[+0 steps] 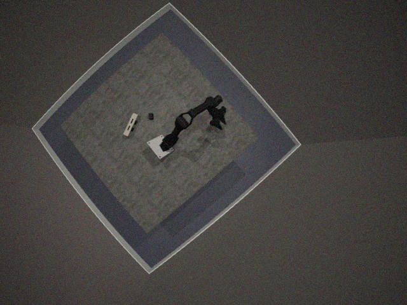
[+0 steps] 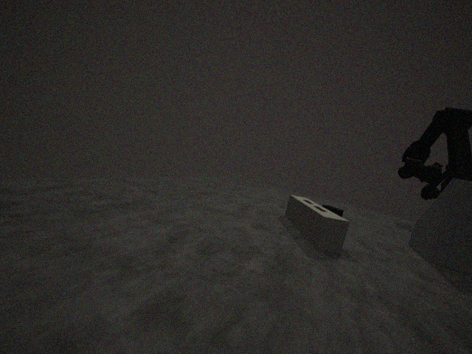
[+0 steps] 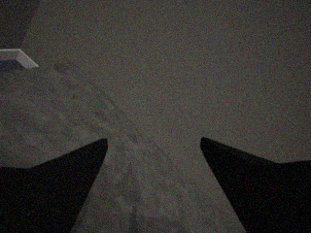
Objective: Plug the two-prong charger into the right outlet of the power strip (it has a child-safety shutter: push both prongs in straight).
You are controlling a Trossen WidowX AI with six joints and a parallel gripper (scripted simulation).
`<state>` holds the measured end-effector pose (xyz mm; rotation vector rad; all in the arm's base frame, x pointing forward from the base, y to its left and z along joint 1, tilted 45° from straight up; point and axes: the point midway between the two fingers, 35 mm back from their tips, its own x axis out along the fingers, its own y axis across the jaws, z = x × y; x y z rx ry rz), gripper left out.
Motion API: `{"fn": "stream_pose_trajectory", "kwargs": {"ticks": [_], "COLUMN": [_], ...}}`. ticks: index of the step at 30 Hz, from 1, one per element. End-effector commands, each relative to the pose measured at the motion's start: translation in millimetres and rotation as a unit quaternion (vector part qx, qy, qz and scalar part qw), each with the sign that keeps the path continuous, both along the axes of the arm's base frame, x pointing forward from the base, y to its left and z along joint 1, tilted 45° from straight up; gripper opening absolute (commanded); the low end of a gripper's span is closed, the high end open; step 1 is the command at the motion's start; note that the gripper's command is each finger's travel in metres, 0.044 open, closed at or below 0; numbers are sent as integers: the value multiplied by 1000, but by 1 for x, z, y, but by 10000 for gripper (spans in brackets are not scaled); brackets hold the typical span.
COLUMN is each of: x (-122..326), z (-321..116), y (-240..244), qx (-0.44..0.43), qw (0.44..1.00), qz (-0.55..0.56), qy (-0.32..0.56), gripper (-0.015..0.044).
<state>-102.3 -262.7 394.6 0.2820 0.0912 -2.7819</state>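
Observation:
The cream power strip (image 1: 130,124) (image 2: 316,227) lies left of the arm's base in the top view, with two dark slots in its top. A small black block (image 1: 151,115), which looks like the charger, stands on the table a short way right of the strip. Its prongs cannot be made out. In the exterior view a dark shape shows partly behind the strip. My gripper (image 1: 223,126) (image 3: 155,142) is open and empty, on the far side of the arm's base from both things. Neither the strip nor the block shows in the wrist view.
The arm's white base plate (image 1: 156,147) is near the middle of the table. A pale raised rim (image 1: 224,209) and a dark blue band surround the grey mottled surface. Small dark shapes show in the strip's top in the top view. The scene is dim and grainy.

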Motion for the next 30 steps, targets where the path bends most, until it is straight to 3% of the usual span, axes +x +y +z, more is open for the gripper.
{"fn": "stream_pose_trajectory", "kwargs": {"ticks": [1, 11, 30], "x": [16, 39, 123], "z": [-11, -27, -64], "y": [-12, -28, -50], "qx": [17, 13, 80], "qw": [999, 995, 968], "qz": [34, 88, 231], "qy": [-5, -43, -59], "gripper": [440, 440, 440]}}
